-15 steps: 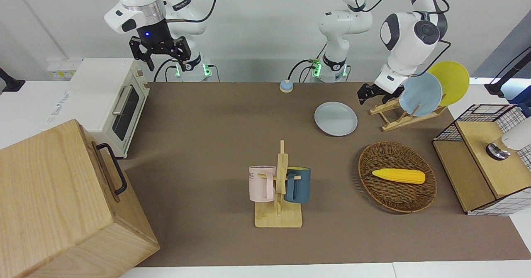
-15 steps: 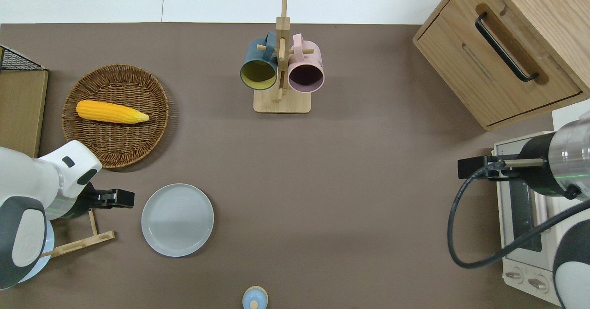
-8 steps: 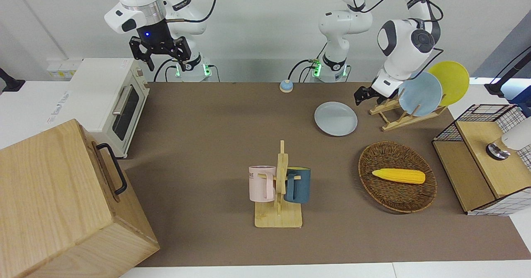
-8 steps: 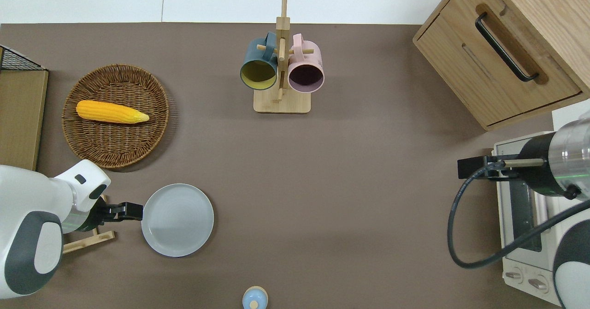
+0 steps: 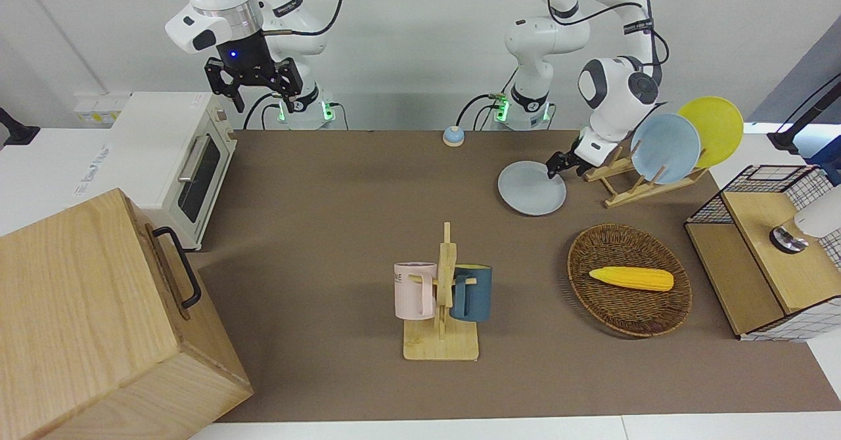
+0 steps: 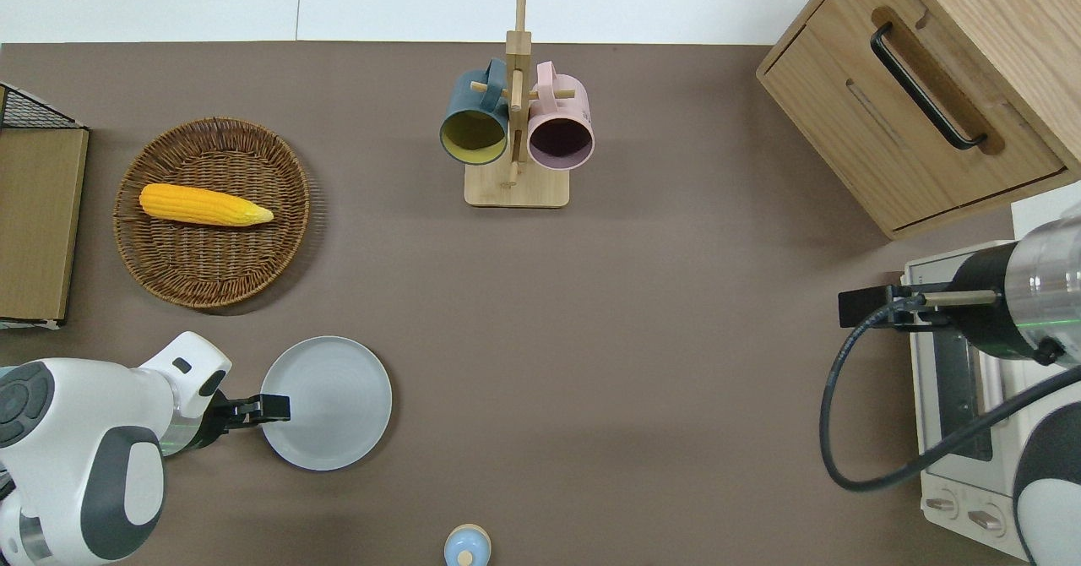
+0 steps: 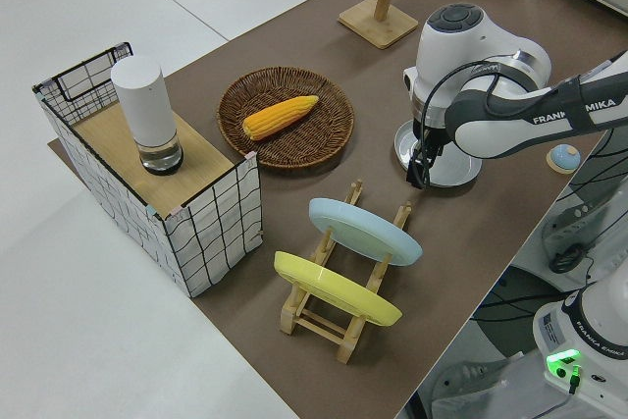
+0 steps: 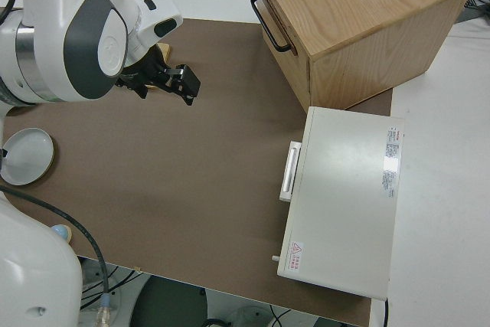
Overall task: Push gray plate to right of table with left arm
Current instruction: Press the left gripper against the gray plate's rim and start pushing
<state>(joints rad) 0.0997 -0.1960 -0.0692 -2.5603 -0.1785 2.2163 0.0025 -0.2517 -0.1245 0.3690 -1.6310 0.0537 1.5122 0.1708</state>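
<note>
Front, overhead and two side cameras, all sharing the table (image 6: 591,296).

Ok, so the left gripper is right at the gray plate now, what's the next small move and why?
Probably close the left gripper for the push toward the right arm's end of the table. It sits low at the gray plate, on the rim nearest the left arm's end, and the overhead view shows bare tabletop beyond the plate. The right arm is parked.
</note>
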